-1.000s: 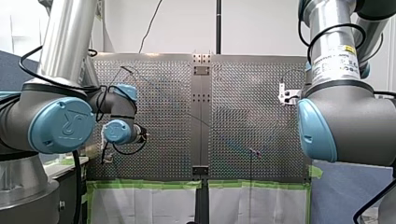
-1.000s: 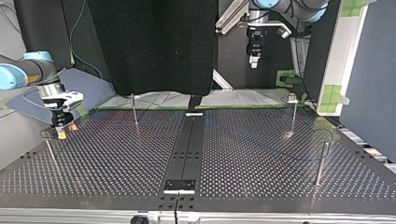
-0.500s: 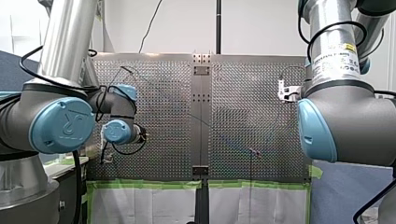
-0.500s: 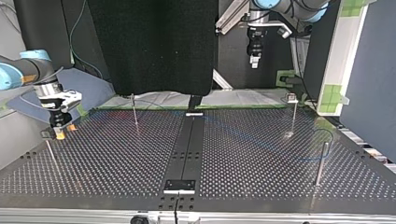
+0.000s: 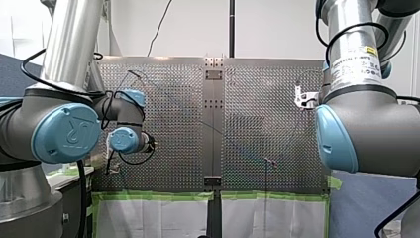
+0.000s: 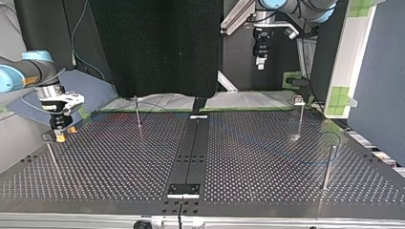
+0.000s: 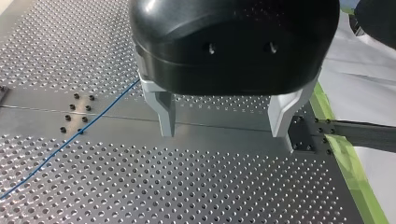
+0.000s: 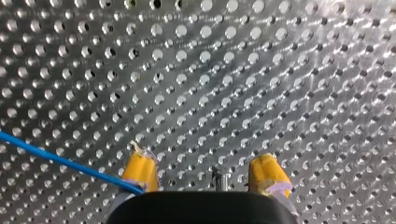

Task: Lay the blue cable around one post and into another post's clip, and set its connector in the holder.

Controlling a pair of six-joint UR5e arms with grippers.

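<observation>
The thin blue cable (image 6: 267,145) lies slack across the perforated table (image 6: 119,167), towards the top view's right. My right gripper (image 6: 60,137), with yellow pads (image 8: 140,170), hangs low over the table at the top view's left, open. In the right wrist view the blue cable (image 8: 60,161) runs up to the outer side of one pad; whether it touches is unclear. A small metal tip (image 8: 219,178) shows between the pads. My left gripper (image 7: 224,116) hovers above the table's near edge, metal fingers (image 7: 166,112) open and empty, the cable (image 7: 70,137) off to one side.
Thin posts stand on the table: one (image 6: 137,114) near the right gripper, one with a clip top (image 6: 299,102) and a plain one (image 6: 328,167) at the top view's right, another (image 6: 51,155) at its left. Green tape (image 5: 158,196) lines the table's edge.
My right gripper has shifted very slightly over the table at the top view's left. The left arm and the cable have not visibly moved.
</observation>
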